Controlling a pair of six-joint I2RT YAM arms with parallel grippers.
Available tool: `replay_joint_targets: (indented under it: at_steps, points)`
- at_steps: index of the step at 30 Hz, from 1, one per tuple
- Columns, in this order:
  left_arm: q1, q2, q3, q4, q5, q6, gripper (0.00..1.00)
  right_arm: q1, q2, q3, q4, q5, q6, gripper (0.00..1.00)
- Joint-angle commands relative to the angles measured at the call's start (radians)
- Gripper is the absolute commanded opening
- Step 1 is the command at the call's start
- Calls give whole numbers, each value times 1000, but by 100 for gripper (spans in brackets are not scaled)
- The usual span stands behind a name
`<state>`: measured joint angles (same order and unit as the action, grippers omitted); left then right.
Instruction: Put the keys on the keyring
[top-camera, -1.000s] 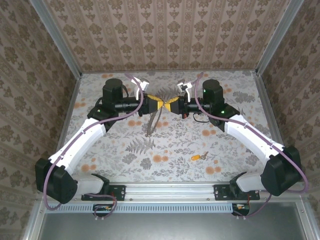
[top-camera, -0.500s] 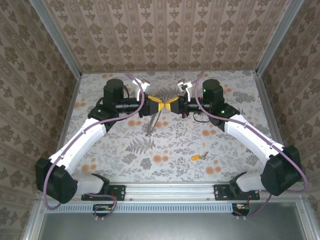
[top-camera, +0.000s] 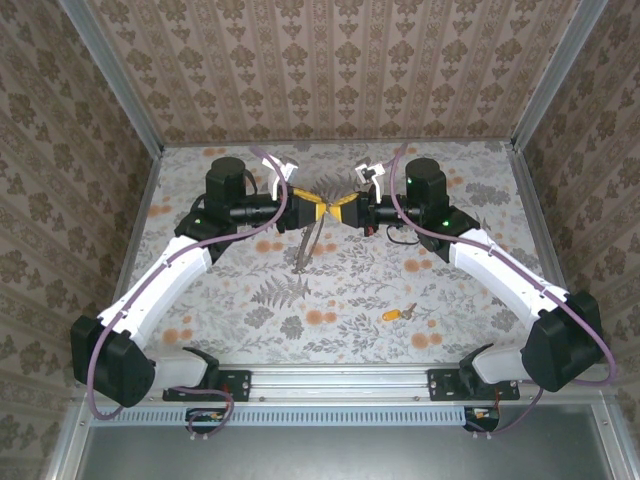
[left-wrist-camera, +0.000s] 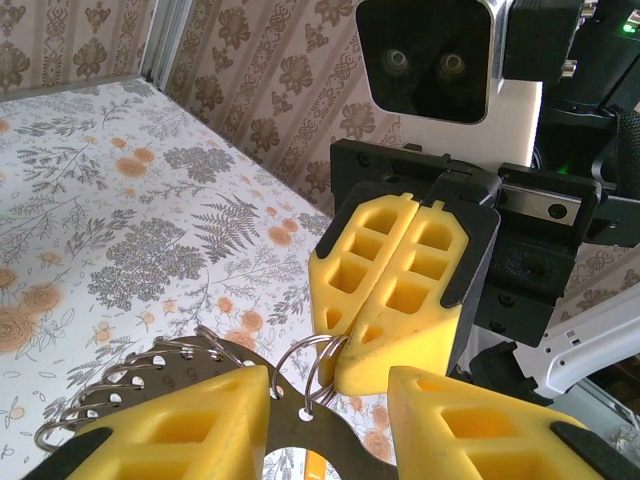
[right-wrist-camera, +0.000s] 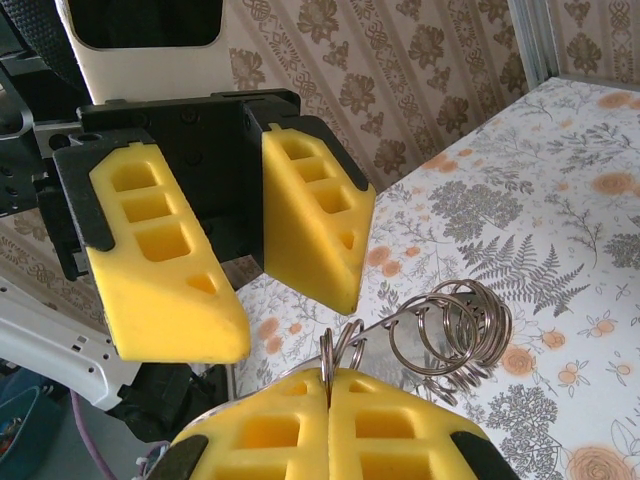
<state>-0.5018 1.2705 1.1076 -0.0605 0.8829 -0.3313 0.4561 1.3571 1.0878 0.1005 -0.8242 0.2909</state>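
Observation:
The keyring (top-camera: 305, 246) is a thin silvery metal piece carrying several split rings, hanging in the air mid-table between the two grippers. My right gripper (top-camera: 341, 210) is shut, pinching one small ring (right-wrist-camera: 345, 352) between its yellow pads (right-wrist-camera: 400, 425). The other rings (right-wrist-camera: 455, 338) fan out to the right in the right wrist view. My left gripper (left-wrist-camera: 328, 400) faces it with its jaws apart; the flat holed plate (left-wrist-camera: 300, 432) lies in the gap, against the left finger (left-wrist-camera: 190, 420). A tiny key (top-camera: 397, 313) with an orange-yellow head lies on the floral table, front right.
Patterned walls and metal posts (top-camera: 145, 150) close in the floral table (top-camera: 250, 300) on three sides. Purple cables (top-camera: 400, 215) trail along both arms. The arm bases sit on the rail (top-camera: 340, 380) at the near edge.
My left gripper's jaws have spread wider apart. The right gripper stays shut on the ring, and neither arm has visibly moved.

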Motion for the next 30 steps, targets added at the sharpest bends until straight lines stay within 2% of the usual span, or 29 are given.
replay_joint_targets:
  at_steps: [1, 11, 23, 30]
  points:
    - [-1, 22, 11, 14, 16, 17, 38, -3, -2, 30, 28, -41, 9, 0]
    - [-38, 63, 26, 43, 34, 15, 37, -5, -4, 25, 25, -41, 4, 0]
    - [-56, 51, 2, 148, 69, -32, 10, -16, -3, 14, 31, -38, 7, 0]
    - [-67, 60, 6, 142, 65, -25, 0, -19, 4, 11, 43, -36, 17, 0]
